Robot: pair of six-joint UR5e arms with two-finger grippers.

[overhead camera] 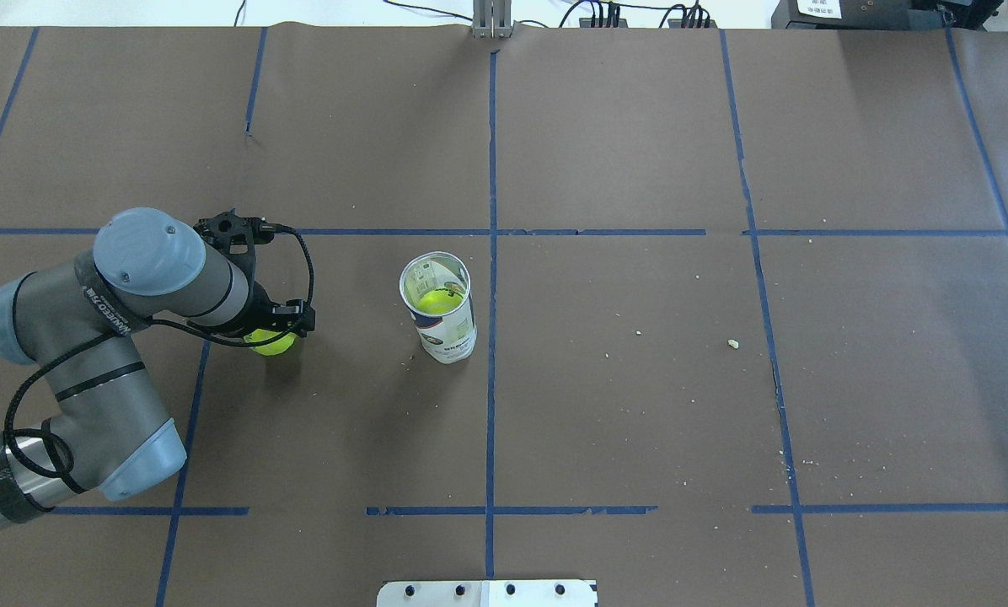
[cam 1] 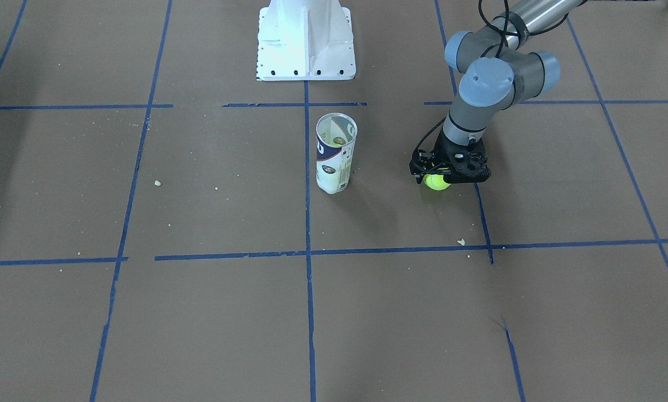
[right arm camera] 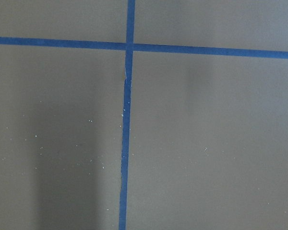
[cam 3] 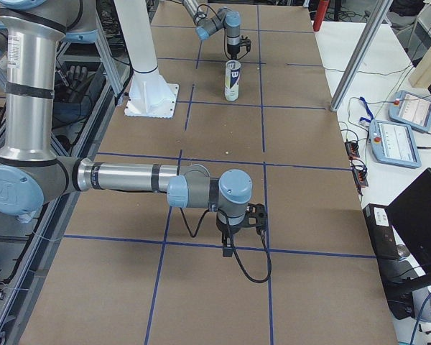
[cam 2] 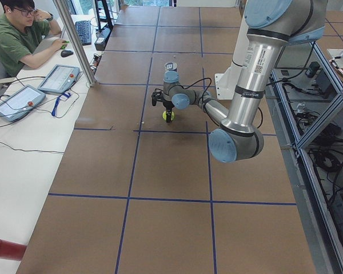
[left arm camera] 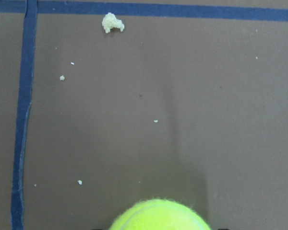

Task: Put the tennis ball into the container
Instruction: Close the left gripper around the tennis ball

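Felt ball between left gripper's open fingers, near can
Likely light, springy, grippy (hold across its middle); right gripper: open and empty.

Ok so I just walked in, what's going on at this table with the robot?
The left gripper is closing on the tennis ball low over the table, off to one side of the container. The container stands upright and open, and a second yellow-green ball is visible inside it. The ball between the fingers is not in yet. The right arm sits far from both, and its wrist camera shows only bare table.
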